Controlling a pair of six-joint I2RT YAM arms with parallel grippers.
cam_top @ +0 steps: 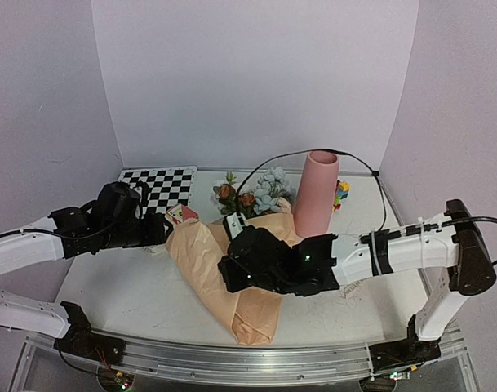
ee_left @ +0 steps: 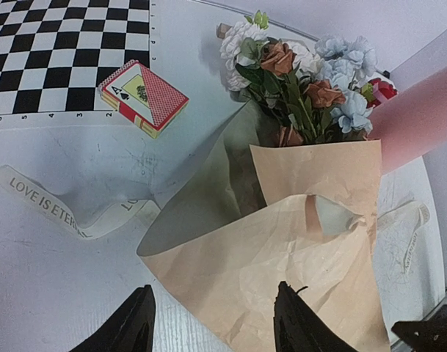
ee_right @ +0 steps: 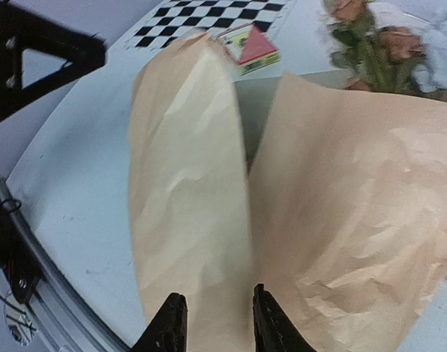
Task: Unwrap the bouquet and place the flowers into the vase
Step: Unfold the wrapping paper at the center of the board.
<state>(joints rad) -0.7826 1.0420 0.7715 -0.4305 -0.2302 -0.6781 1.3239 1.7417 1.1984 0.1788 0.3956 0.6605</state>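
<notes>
Mid-unwrap: the bouquet lies across the table's middle, its paper splayed half open and the flowers at the far end, just left of the vase. The left gripper gapes over the paper's left edge holding nothing, while the right gripper has its fingers narrowly apart around a fold, can't tell if it's pinching. Next up, I'd guess: peel the sheet off the stems.

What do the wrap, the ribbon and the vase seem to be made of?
Wrap: peach kraft paper, matte; it shows creases and crinkles.
Ribbon: cream, probably satin fabric, with printed letters; it lies limp and curved.
Vase: pink, matte and smooth; ceramic or plastic, I cannot tell which.
</notes>
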